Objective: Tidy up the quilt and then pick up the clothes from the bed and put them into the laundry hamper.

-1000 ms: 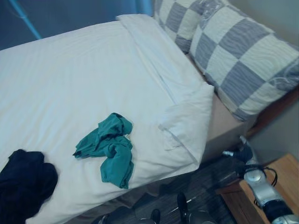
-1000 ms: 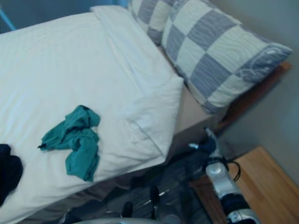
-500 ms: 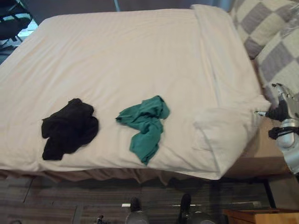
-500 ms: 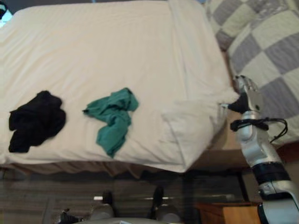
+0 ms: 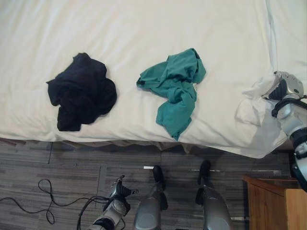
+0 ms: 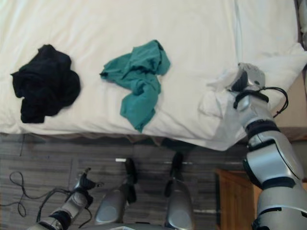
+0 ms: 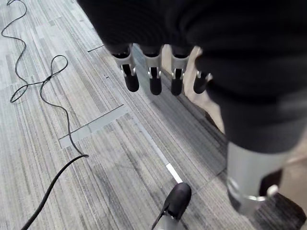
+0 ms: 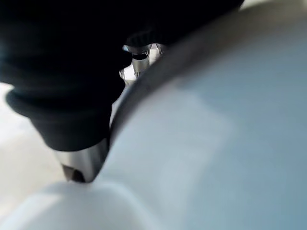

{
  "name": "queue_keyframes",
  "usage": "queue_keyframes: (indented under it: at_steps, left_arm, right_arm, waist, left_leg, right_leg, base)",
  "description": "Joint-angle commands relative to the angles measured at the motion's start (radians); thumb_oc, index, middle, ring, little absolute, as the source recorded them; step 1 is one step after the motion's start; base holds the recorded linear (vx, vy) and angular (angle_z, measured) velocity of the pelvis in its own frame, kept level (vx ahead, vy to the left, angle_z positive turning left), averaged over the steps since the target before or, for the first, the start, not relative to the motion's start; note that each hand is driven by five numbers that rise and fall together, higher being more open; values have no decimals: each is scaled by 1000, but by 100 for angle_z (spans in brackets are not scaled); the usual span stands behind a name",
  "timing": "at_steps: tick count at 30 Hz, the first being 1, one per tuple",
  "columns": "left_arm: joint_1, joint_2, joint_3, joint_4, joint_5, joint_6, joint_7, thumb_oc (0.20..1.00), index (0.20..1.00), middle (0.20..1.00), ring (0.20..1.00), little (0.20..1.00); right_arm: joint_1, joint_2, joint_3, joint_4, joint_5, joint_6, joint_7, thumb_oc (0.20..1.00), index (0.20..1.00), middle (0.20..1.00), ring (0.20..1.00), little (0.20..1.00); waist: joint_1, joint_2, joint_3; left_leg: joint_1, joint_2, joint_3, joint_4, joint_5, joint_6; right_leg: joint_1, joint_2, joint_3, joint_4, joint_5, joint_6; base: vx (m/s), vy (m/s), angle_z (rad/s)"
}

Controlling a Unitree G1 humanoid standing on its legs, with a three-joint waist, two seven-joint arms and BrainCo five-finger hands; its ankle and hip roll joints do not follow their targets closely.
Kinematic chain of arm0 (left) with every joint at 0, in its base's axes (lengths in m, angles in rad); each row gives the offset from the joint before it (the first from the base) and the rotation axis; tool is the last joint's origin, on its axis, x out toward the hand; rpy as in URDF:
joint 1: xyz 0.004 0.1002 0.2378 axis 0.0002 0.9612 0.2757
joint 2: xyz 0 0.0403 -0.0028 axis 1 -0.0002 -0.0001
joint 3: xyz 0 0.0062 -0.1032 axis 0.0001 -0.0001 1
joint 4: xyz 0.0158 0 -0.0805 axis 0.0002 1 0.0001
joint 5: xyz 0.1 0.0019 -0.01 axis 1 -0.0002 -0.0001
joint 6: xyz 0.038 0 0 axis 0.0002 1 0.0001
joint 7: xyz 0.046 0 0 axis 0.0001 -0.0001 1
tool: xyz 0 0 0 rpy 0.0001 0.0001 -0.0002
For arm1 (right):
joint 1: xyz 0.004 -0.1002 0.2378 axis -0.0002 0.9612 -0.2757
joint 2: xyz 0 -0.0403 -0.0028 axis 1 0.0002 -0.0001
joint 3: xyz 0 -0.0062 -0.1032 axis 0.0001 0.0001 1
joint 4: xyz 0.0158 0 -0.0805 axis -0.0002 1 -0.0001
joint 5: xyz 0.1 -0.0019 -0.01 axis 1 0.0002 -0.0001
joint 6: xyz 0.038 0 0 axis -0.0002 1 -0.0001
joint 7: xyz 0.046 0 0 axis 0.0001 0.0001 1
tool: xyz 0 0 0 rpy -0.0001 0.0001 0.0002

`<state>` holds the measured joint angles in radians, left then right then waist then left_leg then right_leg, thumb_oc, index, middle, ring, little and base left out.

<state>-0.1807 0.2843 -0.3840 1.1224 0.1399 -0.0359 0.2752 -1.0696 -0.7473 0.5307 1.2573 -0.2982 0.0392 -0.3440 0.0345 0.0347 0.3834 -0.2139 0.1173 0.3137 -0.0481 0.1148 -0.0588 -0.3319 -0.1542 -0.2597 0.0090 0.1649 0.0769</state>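
Presently burying the right hand [image 6: 244, 79] in the bunched, turned-back corner [image 6: 216, 103] of the plain white quilt [image 5: 144, 28], at the near edge of the bed on the robot's right; clamping the cloth or merely pressing into it, impossible to tell, with white fabric crowding the right wrist view

Letting the left hand [image 6: 82, 184] hang low beside the legs over the grey plank floor [image 7: 72, 158], its fingers [image 7: 151, 79] straight and relaxed, holding nothing

Probably finishing the quilt step, judging by that one rumpled corner on an otherwise smooth spread

Looking outward from the right hand: finding the crumpled teal cloth garment [image 5: 175, 91] lying on top of the quilt, off to the robot's left of the corner and well apart from it, its long axis slanting from the far side down toward the near edge of the bed

Going further left, finding the heaped black cloth garment [image 5: 81, 91] also on the quilt, apart from the teal one

Judging the right hand nearer the teal piece, and the left hand better placed for the black one, though needing to be raised from floor level first
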Motion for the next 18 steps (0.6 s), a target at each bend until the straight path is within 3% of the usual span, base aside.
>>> queue_keyframes:
  at_steps: [1, 5, 9, 12, 13, 14, 18]
  left_arm:
    - [-8, 23, 4, 39, -22, -1, 14, 1000, 1000, 1000, 1000, 1000]
    - [11, 13, 33, 56, -3, 11, 10, 1000, 1000, 1000, 1000, 1000]
    - [51, -4, 77, 51, 26, 25, -8, 1000, 1000, 1000, 1000, 1000]
    - [71, -1, 101, 57, 36, 31, -22, 1000, 1000, 1000, 1000, 1000]
    - [77, 0, 108, 61, 37, 33, -24, 1000, 1000, 1000, 1000, 1000]
    - [80, 0, 110, 64, 35, 35, -27, 1000, 1000, 1000, 1000, 1000]
    - [90, 6, 126, 72, 31, 40, -41, 1000, 1000, 1000, 1000, 1000]
  right_arm:
    - [8, -68, 30, -18, 66, 28, 25, 200, 200, 200, 200, 200]
    - [140, -91, -45, -137, 59, 22, 7, 200, 200, 200, 200, 200]
    - [445, -140, -245, -345, 39, 14, -30, 200, 200, 200, 200, 200]
    - [614, -161, -390, -383, 61, 17, -40, 200, 200, 200, 200, 200]
    - [666, -154, -441, -375, 81, 18, -46, 903, 903, 903, 903, 903]
    - [695, -149, -472, -363, 98, 19, -51, 1000, 1000, 1000, 1000, 1000]
    - [786, -132, -547, -308, 147, 17, -39, 1000, 1000, 1000, 1000, 1000]
  waist:
    - [1, -37, -20]
    - [-18, -51, -34]
    - [-43, -65, -77]
    - [-58, -75, -105]
    - [-63, -77, -112]
    - [-64, -80, -119]
    - [-73, -89, -148]
  left_leg:
    - [-30, 53, -48, 63, -18, -76]
    - [6, 50, -42, 55, -36, -72]
    - [74, 41, -38, 30, -58, -63]
    - [124, 35, -36, 4, -66, -59]
    - [140, 32, -37, -5, -66, -58]
    - [153, 31, -35, -13, -66, -58]
    - [169, 31, -32, -29, -64, -59]
  right_leg:
    - [71, 14, 19, 44, -160, 50]
    - [101, 13, 25, 28, -159, 53]
    - [153, 17, 28, 5, -155, 60]
    - [195, 19, 27, -17, -149, 70]
    - [208, 18, 27, -24, -145, 73]
    - [218, 18, 27, -30, -143, 76]
    - [241, 16, 25, -49, -132, 85]
  base:
    - [-5, 23, 5]
    - [30, 27, 0]
    - [96, 20, 3]
    - [94, 21, -11]
    - [86, 27, -3]
    - [35, 17, 2]
    - [64, 13, -1]
